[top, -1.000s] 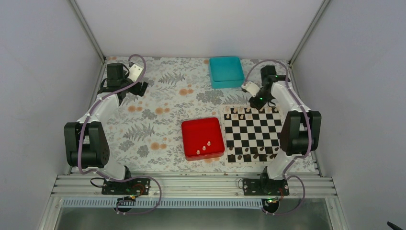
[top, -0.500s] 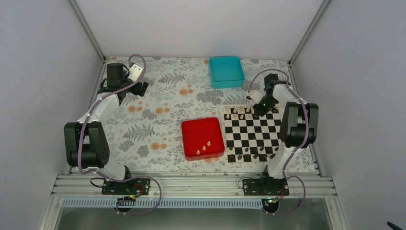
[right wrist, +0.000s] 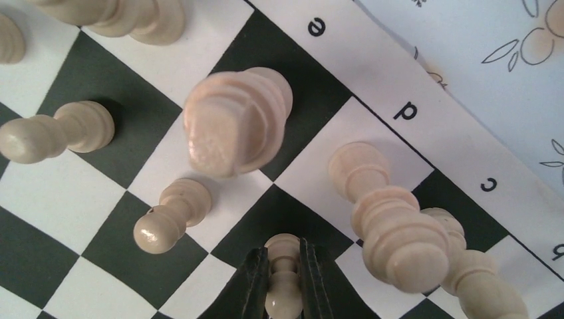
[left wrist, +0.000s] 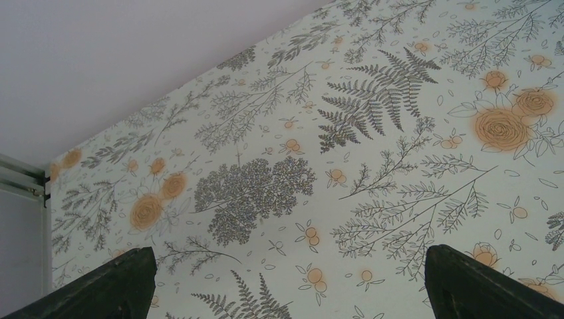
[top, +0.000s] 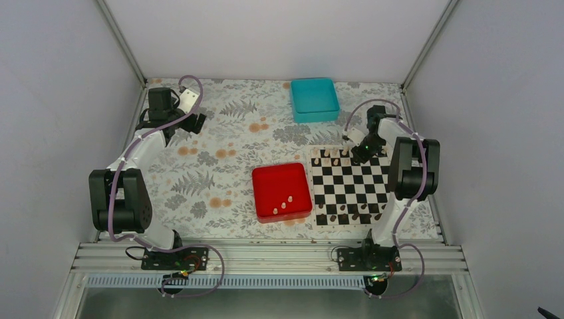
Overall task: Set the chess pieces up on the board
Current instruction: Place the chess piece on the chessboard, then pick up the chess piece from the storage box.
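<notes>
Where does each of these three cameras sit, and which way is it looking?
Top view: high behind the robot, looking down on the flowered cloth; left arm, right arm, board and red tray show.
Left wrist: on the left arm, facing the cloth; only fingertips of the open left gripper show.
Right wrist: close above the board, looking down; the right gripper is slightly open around a pale chess piece.
Shared: top and right wrist both show the board.

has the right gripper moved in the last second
Yes. The right gripper has shifted away from the teal tray, toward the near side, and is now over the board's far rows, fingers slightly open around a pale pawn.
</notes>
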### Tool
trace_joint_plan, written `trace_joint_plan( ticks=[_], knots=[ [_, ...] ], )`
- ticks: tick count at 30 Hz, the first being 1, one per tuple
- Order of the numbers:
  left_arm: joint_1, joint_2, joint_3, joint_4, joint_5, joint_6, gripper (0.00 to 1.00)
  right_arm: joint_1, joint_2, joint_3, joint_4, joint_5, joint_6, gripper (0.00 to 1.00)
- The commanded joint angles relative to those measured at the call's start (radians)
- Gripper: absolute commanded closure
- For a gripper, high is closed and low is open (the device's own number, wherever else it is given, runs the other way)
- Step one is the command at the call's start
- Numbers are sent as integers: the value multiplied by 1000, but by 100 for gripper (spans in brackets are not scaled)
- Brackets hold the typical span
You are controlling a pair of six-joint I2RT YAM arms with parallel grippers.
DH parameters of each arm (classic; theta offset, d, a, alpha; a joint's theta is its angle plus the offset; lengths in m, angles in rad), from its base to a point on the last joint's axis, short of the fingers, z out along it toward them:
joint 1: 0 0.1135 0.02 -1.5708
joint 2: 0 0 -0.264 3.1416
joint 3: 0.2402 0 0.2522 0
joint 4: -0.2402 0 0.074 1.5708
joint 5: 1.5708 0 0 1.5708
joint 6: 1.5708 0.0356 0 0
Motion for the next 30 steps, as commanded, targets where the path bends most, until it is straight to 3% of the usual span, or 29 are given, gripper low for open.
trace_joint_plan(
  ticks=[1,3,6,13,24,30],
  knots=[
    [7,7,13,4,11,2,0,-6,20,-5,4,-1,-13,86],
    [7,7,13,3,12,2,0,-7,9,-8,12,13,-5,76],
    [7,6,13,3,11,2,0,-7,-22,12,-31,-12,-13,69],
    [7,6,14,4,12,0,0,58,-145,104,-150,-37,6,67],
    [5,2,14,0,10,-1,0,625,-172,127,-235,-36,79,62],
    [5,-1,14,0,9,-2,0,791,-115,99,-222,-48,103,62]
  ],
)
